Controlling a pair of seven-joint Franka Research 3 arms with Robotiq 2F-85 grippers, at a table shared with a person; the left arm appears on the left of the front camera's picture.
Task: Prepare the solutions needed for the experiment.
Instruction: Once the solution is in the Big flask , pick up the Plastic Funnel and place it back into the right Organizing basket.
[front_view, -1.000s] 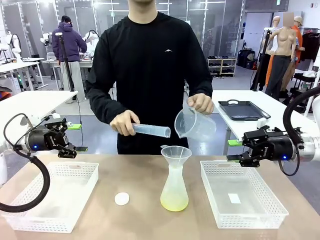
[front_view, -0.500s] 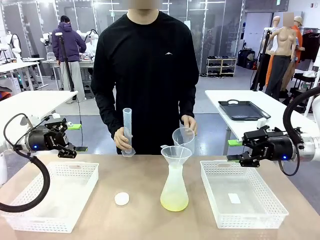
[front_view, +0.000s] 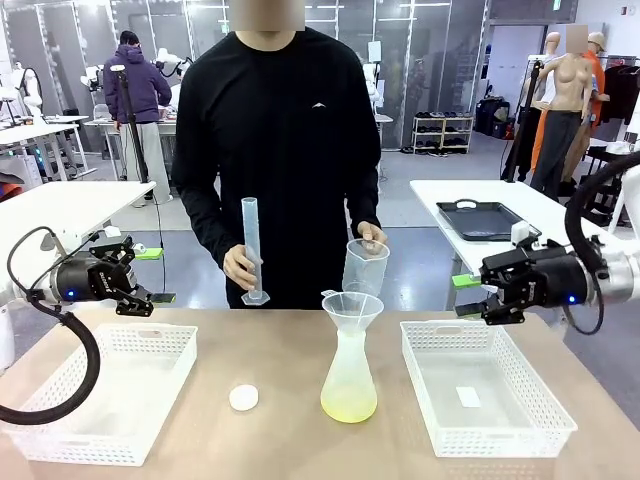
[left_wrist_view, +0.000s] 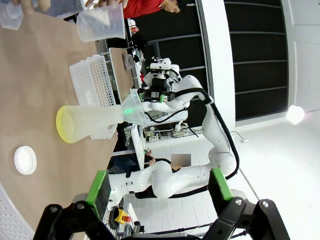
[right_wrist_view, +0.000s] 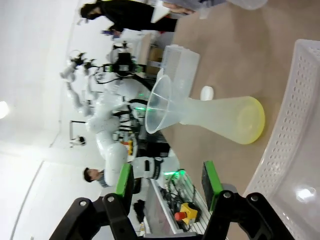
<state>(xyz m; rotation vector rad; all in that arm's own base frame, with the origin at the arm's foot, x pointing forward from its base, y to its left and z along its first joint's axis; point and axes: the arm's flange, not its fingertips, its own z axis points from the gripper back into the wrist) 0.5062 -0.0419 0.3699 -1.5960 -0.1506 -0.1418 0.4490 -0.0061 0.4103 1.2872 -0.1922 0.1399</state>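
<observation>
A clear conical flask (front_view: 349, 372) stands mid-table with a funnel (front_view: 352, 305) in its neck. A shallow layer of pale yellow-green solution (front_view: 349, 406) lies in its bottom. Behind it the person holds a graduated cylinder (front_view: 251, 250) upright in one hand and a clear beaker (front_view: 366, 267) in the other. My left gripper (front_view: 155, 275) hovers open over the left basket, nothing between its fingers. My right gripper (front_view: 463, 297) hovers with its jaws apart and empty above the right basket's far edge. The flask (left_wrist_view: 90, 122) and my left gripper (left_wrist_view: 160, 187) show in the left wrist view. The flask (right_wrist_view: 220, 117) and my right gripper (right_wrist_view: 167, 184) show in the right wrist view.
A white round stopper (front_view: 243, 398) lies on the table left of the flask. White mesh baskets sit at the left (front_view: 60, 440) and right (front_view: 520, 440). A black tray (front_view: 485, 220) rests on a table behind the right arm.
The person has turned the cylinder from lying level to upright and set the tilted beaker upright behind the funnel. My right gripper has edged slightly up and left. The left arm is still.
</observation>
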